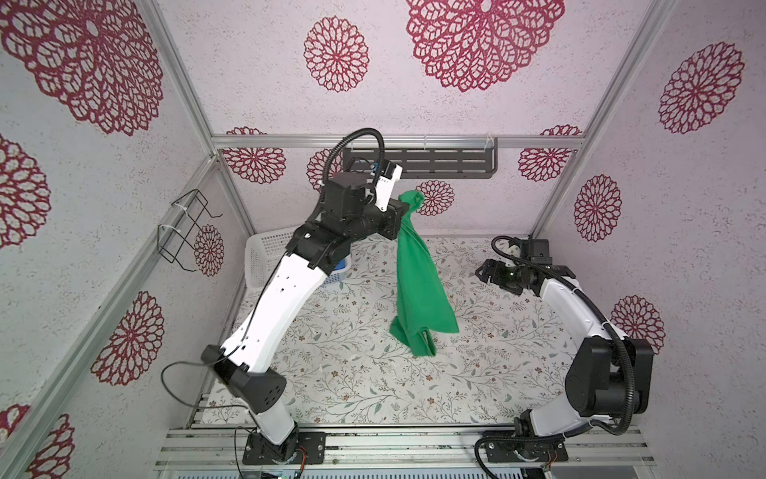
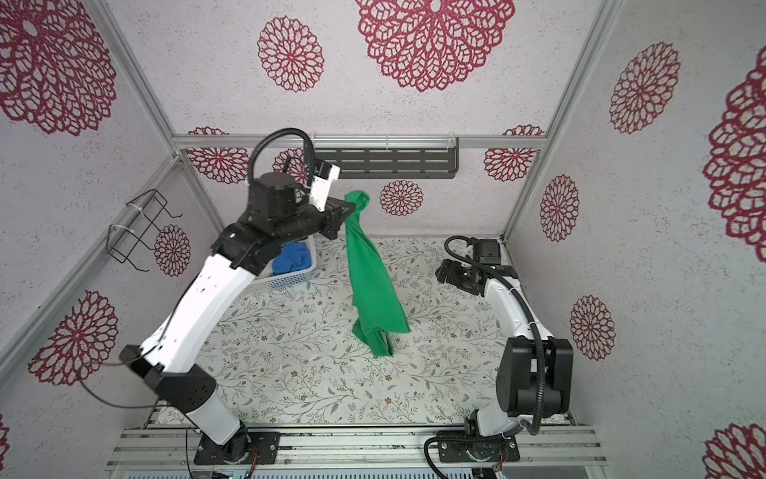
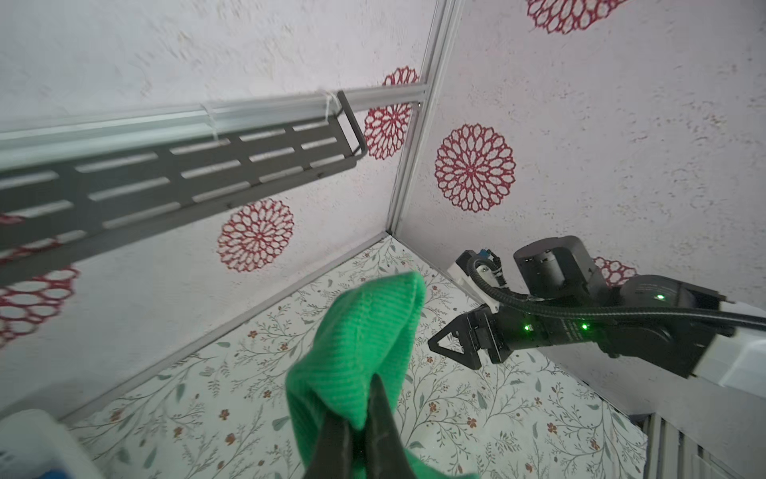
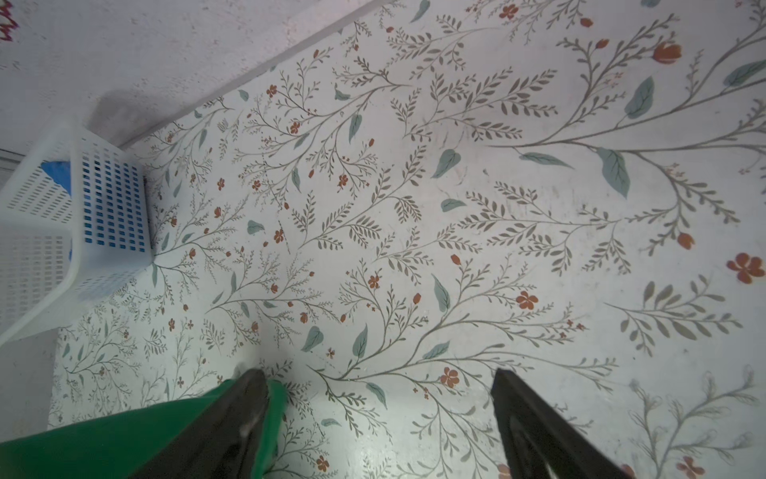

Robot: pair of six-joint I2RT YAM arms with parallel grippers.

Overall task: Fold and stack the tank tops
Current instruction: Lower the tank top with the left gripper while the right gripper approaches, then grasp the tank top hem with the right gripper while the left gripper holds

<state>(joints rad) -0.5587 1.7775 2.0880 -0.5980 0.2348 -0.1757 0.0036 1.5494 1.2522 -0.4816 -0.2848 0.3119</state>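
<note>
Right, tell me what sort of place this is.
Probably a purpose-built robot test cell, not a home: aluminium-profile frame holding wallpapered panels, two white-and-black robot arms bolted to a slotted metal base rail, and a floral-print tabletop with a white perforated plastic basket.

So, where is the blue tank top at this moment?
In a top view, the blue tank top lies bunched inside the white basket, at the far left corner of the table.
</note>
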